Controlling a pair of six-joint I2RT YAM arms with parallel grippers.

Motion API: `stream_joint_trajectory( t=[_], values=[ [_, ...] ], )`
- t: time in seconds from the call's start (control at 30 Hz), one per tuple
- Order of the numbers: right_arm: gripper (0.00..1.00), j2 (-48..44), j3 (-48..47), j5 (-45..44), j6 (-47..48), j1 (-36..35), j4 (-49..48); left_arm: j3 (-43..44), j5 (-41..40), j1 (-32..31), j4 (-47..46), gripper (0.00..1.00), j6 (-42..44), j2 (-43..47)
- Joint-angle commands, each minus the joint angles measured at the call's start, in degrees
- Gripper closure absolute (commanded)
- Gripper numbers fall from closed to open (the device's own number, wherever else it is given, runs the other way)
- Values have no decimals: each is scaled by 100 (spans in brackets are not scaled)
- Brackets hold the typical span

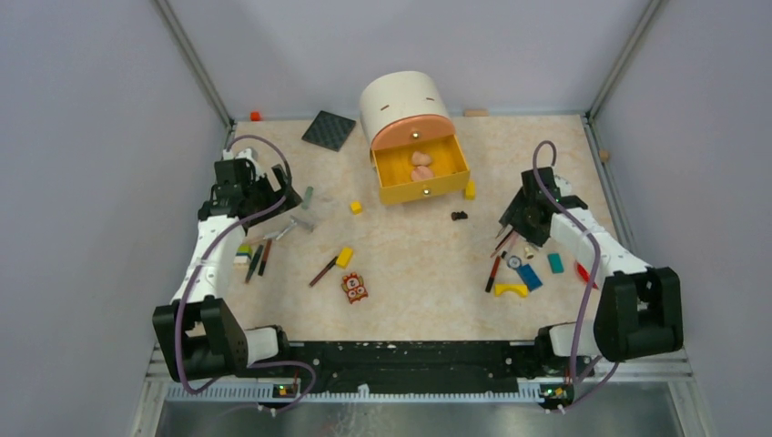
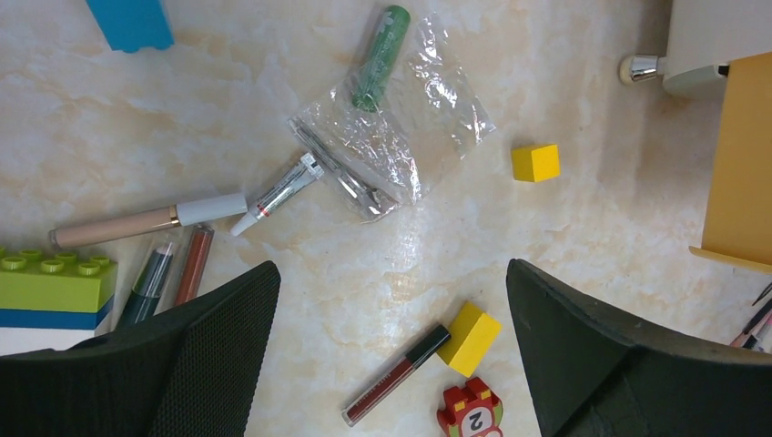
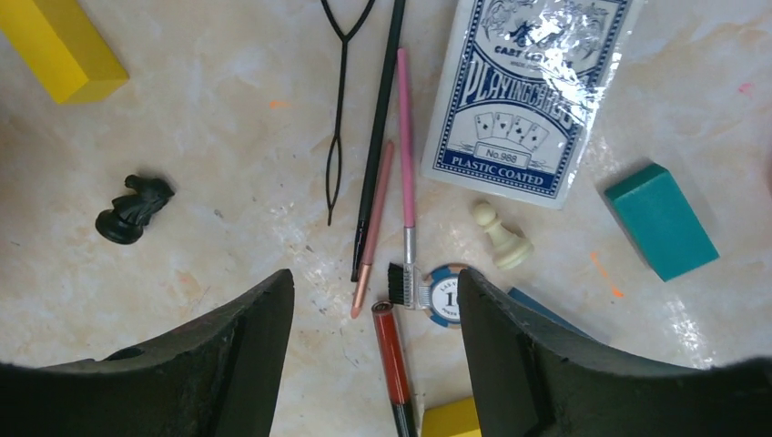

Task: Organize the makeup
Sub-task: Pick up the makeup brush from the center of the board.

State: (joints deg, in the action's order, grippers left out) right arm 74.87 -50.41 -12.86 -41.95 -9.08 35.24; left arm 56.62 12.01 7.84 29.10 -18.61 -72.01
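Through the left wrist camera I look down at a green tube [image 2: 382,55] on a clear plastic bag [image 2: 382,146], a beige stick [image 2: 146,218], a small white tube [image 2: 278,191] and a dark red lip gloss [image 2: 396,375]. My left gripper [image 2: 391,266] hangs open above the table, holding nothing. My right gripper [image 3: 375,273] is open too, above a red stick [image 3: 393,364] that lies on the table. Beyond it are a rose pencil [image 3: 373,228], a black pencil [image 3: 378,137] and a pink brush [image 3: 405,137]. A black square compact [image 1: 329,130] lies at the back.
A round-topped box with its yellow drawer [image 1: 421,173] open stands at the back centre. Yellow blocks [image 2: 469,339], an owl tile [image 1: 354,288], a green brick [image 2: 55,278], playing cards [image 3: 519,91], a poker chip [image 3: 441,291], chess pieces [image 3: 135,209] and a teal block [image 3: 660,218] lie scattered.
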Motion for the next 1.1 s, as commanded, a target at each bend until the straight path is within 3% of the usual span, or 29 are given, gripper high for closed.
stream_joint_trajectory(
  t=[0.0,0.2,0.37,0.53,0.87,1.07],
  values=[
    [36,470,-280,419,317,53,-444,-29,254,29,-285,1,58,112],
    [56,1071,-389,315,380,52,-643,104,152,-34,-84,1,174,273],
    [60,1279,-353,-123,308,53,-551,-44,-264,-185,-160,1,322,527],
    [71,1316,-265,-382,254,54,-507,-31,-198,-181,-188,1,324,511],
    [75,1538,-165,-288,309,98,-751,-77,25,-177,-256,1,288,485],
    [84,1907,-91,-73,293,174,-851,-89,26,-177,-264,1,296,536]
  ],
)
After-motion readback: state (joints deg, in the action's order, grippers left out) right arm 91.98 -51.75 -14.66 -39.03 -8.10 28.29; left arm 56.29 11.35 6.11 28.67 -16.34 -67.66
